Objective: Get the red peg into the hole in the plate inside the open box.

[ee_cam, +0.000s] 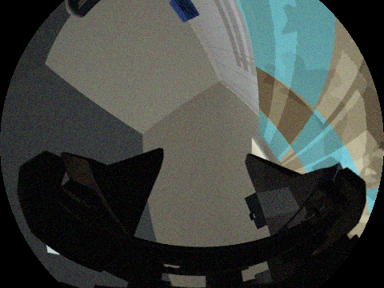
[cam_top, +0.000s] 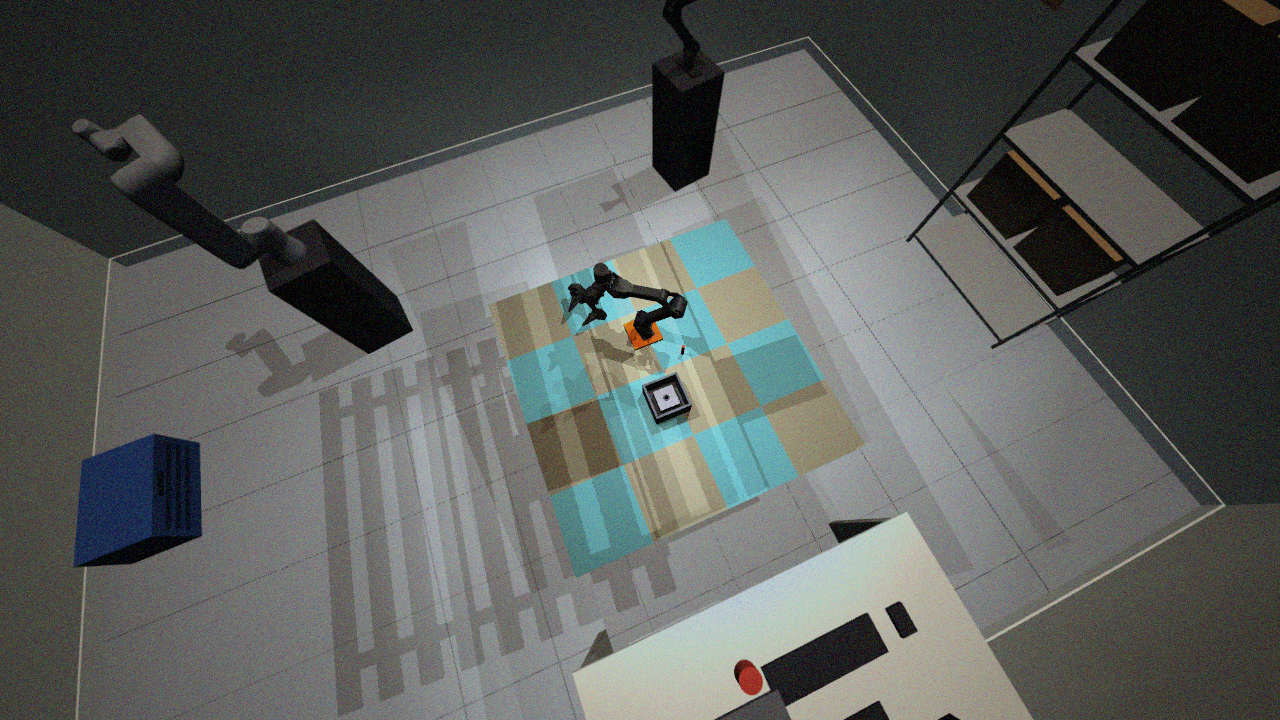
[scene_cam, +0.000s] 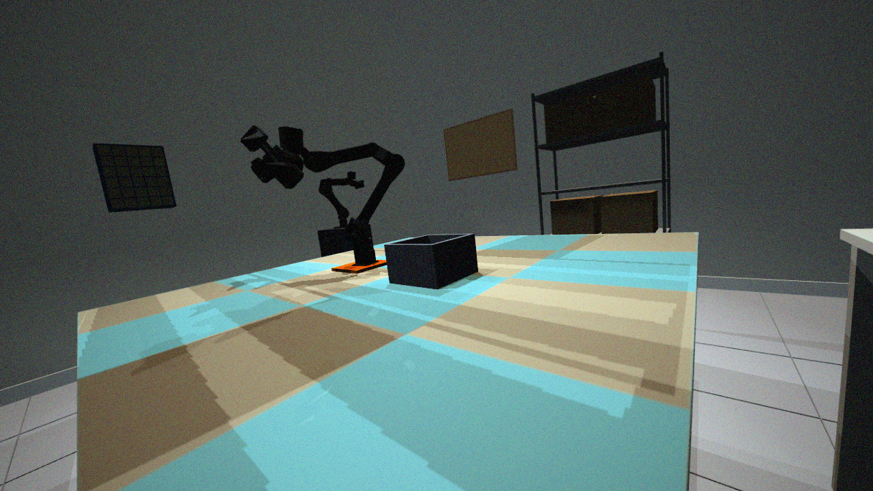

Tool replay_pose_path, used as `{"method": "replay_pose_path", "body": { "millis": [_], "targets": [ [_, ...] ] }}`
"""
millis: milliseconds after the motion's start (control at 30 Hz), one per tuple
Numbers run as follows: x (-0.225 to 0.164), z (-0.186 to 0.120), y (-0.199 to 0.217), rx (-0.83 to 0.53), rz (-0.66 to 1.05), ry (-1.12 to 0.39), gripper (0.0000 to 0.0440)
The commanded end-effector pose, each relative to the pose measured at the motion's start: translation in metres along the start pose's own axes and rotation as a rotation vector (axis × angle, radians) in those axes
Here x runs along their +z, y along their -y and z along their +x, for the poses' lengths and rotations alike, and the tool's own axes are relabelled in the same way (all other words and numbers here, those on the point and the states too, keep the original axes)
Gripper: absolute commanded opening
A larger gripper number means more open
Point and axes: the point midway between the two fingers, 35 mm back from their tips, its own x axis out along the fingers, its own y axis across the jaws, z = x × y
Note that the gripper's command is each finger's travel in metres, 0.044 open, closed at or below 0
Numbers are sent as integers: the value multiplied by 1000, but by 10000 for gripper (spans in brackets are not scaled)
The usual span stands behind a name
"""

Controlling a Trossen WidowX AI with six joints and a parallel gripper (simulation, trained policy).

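"Clearly, we have our gripper (cam_top: 574, 322) (scene_cam: 253, 155) (ee_cam: 206, 156) at left, fingers apart, then the orange base plate (cam_top: 634, 342) (scene_cam: 339, 269)?"
"Yes; next we see the walled box (cam_top: 671, 417) (scene_cam: 412, 265), then the red peg (cam_top: 682, 350) outside it, on the checkered tabletop (cam_top: 787, 349) (scene_cam: 488, 378) (ee_cam: 308, 60)."

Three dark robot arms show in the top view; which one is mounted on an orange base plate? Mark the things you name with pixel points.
The arm (cam_top: 677, 307) (scene_cam: 396, 164) on the checkered tabletop (cam_top: 769, 362) (scene_cam: 549, 439); the others stand on dark pedestals.
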Motion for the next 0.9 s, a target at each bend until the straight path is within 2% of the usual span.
{"method": "replay_pose_path", "body": {
  "millis": [0, 33, 500, 867],
  "targets": [
    [-5, 2, -1, -4, -21, -11, 426],
    [-9, 5, 0, -8, -36, -22, 440],
    [-80, 60, 35, -109, -274, -189, 440],
    [-140, 80, 84, -229, -447, -334, 440]
  ]
}}
